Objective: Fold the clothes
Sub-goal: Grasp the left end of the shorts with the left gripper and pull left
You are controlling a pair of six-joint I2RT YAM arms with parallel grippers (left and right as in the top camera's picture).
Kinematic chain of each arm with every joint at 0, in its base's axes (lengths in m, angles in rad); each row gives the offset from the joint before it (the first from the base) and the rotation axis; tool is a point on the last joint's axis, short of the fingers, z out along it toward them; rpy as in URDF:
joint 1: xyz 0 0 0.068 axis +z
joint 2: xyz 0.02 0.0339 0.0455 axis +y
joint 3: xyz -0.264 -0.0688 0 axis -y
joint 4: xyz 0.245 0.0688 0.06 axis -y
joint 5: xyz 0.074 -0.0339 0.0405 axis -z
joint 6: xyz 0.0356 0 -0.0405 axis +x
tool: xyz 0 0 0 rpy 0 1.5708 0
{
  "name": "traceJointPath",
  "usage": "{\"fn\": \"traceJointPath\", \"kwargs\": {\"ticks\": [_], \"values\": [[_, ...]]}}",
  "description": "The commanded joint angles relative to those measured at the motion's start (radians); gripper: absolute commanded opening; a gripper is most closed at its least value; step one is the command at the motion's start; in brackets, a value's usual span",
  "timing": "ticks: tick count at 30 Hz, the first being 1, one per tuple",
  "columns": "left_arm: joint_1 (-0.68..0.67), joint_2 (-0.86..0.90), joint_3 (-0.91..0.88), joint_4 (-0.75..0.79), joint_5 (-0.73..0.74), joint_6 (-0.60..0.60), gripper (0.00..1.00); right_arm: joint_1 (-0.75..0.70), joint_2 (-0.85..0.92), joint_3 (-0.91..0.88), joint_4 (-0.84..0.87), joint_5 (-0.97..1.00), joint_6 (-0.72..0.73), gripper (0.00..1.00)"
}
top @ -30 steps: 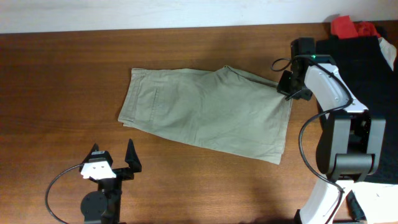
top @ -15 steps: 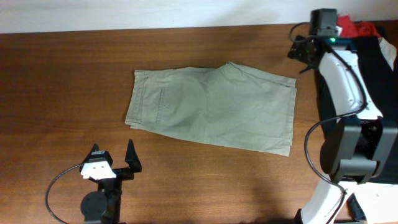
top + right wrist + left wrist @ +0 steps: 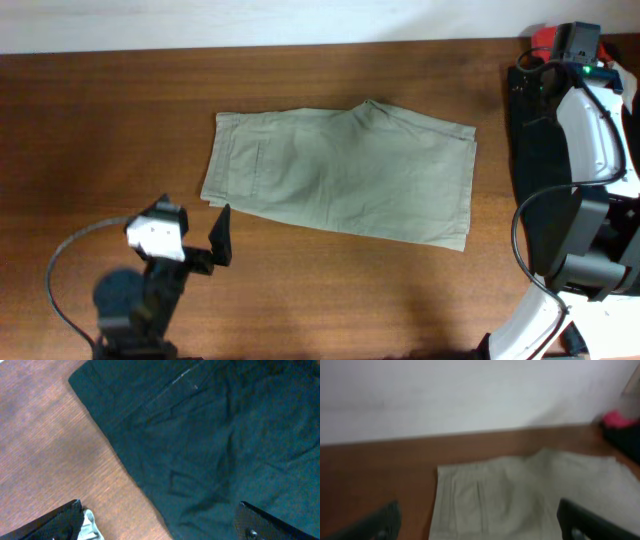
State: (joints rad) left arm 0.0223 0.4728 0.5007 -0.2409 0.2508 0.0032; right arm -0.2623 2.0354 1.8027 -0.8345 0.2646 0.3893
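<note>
Left wrist view blurred; shorts (image 3: 520, 495) cut off at bottom edge.

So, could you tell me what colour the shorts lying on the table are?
The shorts are light khaki-beige, seen best in the overhead view.

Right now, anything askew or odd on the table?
Nothing damaged. The shorts lie flat and folded in half, slightly skewed to the table edge, with a small pucker on their far edge. Black garment sits apart at the right.
</note>
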Motion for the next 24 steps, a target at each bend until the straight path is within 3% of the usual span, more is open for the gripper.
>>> {"fn": "traceJointPath", "kwargs": {"ticks": [1,2,8,12,17,24], "values": [[-0.002,0.419,0.348,-0.265,0.001,0.074,0.99,0.0,-0.026,0.015,0.004,0.013,0.004,0.99],[-0.002,0.594,0.501,-0.386,0.033,0.074,0.99,0.0,-0.026,0.015,0.004,0.013,0.004,0.99],[0.054,1.218,0.964,-0.612,-0.003,0.062,0.99,0.0,-0.026,0.015,0.004,0.013,0.004,0.99],[0.079,1.374,0.97,-0.609,-0.003,0.061,0.99,0.0,-0.026,0.015,0.004,0.013,0.004,0.99],[0.079,1.531,0.969,-0.737,0.002,0.058,0.99,0.0,-0.026,0.015,0.004,0.013,0.004,0.99],[0.078,1.656,0.969,-0.723,0.095,0.059,0.99,0.0,-0.026,0.015,0.004,0.013,0.004,0.99]]}}
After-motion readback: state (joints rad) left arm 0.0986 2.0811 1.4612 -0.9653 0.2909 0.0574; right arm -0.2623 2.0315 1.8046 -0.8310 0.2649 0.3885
